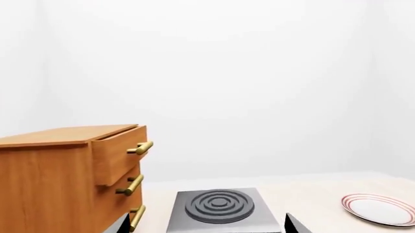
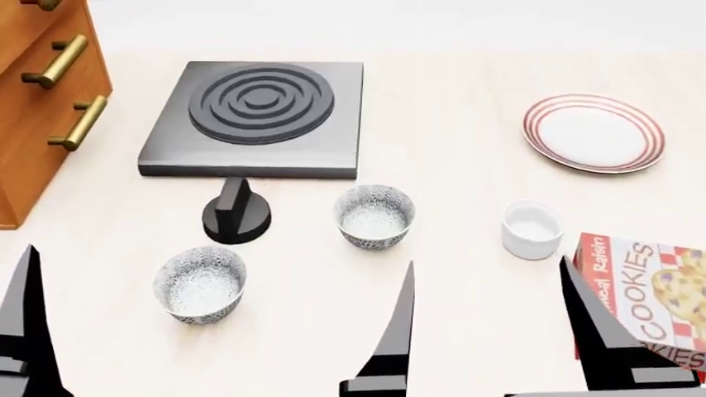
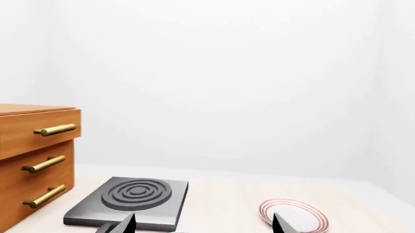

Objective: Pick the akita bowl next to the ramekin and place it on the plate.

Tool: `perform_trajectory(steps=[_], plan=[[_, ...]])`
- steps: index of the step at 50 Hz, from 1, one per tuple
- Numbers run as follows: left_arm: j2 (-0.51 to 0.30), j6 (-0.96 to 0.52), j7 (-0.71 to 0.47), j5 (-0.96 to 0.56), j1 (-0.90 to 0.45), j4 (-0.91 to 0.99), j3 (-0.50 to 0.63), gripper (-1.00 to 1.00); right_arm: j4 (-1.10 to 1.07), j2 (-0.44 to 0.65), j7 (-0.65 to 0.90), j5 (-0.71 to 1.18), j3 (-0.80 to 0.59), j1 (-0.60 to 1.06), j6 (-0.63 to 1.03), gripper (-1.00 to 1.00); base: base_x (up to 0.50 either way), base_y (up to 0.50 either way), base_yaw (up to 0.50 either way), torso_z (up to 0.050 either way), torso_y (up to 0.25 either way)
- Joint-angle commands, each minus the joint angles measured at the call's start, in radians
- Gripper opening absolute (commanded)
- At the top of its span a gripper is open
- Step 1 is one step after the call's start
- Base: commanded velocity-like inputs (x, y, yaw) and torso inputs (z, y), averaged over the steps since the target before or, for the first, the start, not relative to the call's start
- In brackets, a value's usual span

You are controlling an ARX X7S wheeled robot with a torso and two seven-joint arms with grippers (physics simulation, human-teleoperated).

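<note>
The akita bowl (image 2: 375, 215), grey-speckled and empty, stands upright mid-table, with the white ramekin (image 2: 531, 229) to its right. The red-ringed plate (image 2: 593, 132) lies empty at the far right, and also shows in the left wrist view (image 1: 379, 209) and the right wrist view (image 3: 304, 216). My right gripper (image 2: 487, 263) is open and empty, held nearer to me than the bowl and ramekin, roughly in line with the gap between them. My left gripper (image 1: 207, 221) is open and empty too. Only one of its fingers (image 2: 22, 322) shows in the head view, at the near left.
A second speckled bowl (image 2: 201, 284) sits at the near left. A black knob (image 2: 235, 217) stands before the grey burner slab (image 2: 259, 107). A wooden drawer cabinet (image 2: 45, 83) fills the far left. A cookies box (image 2: 651, 298) lies at the near right.
</note>
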Motion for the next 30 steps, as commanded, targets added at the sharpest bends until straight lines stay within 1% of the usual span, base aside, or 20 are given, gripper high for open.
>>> perform_trajectory(steps=[1, 30], plan=[[-0.007, 0.010, -0.006, 0.000, -0.002, -0.006, 0.012, 1.00, 0.001, 0.008, 0.004, -0.005, -0.016, 0.002, -0.015, 1.00, 0.25, 0.00, 0.00, 0.000, 0.000], [-0.018, 0.027, -0.021, -0.007, -0.010, -0.007, 0.035, 1.00, 0.005, 0.029, 0.011, -0.017, -0.047, 0.005, -0.049, 1.00, 0.25, 0.00, 0.00, 0.000, 0.000]])
